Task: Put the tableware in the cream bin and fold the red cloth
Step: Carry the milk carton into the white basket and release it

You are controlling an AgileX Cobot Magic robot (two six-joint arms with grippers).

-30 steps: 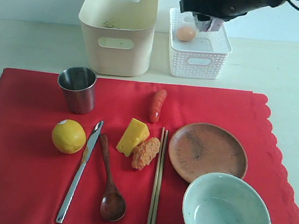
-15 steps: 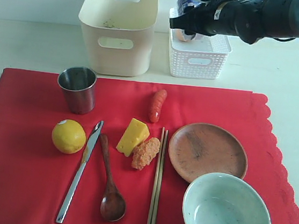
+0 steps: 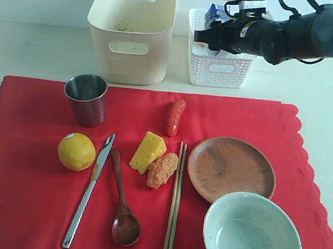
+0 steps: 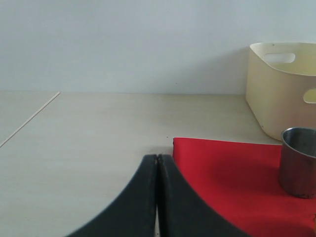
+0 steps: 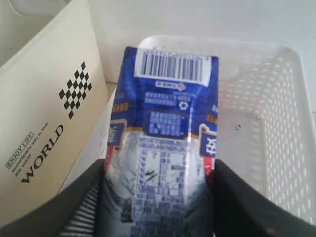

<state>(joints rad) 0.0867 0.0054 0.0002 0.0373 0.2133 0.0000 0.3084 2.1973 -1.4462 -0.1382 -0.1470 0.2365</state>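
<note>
Seen on my right wrist feed: the cream bin's (image 5: 49,113) wall carries the word "WORLD" in large black capitals, next to a small black chequered diamond. Alongside runs a smaller boxed line that I read as starting "ENJOY LIFE"; the fine lettering after it is too small for me to make out. The blue milk carton (image 5: 165,148) shows a barcode (image 5: 171,66) on a white panel at one end. Its digits and dense print stay unreadable.

Red cloth (image 3: 19,204) flat, cup (image 3: 86,98), knife (image 3: 89,191), spoon (image 3: 123,201), chopsticks (image 3: 173,209), plate (image 3: 231,170), bowl (image 3: 253,238) on it, cream bin (image 3: 127,66) behind
</note>
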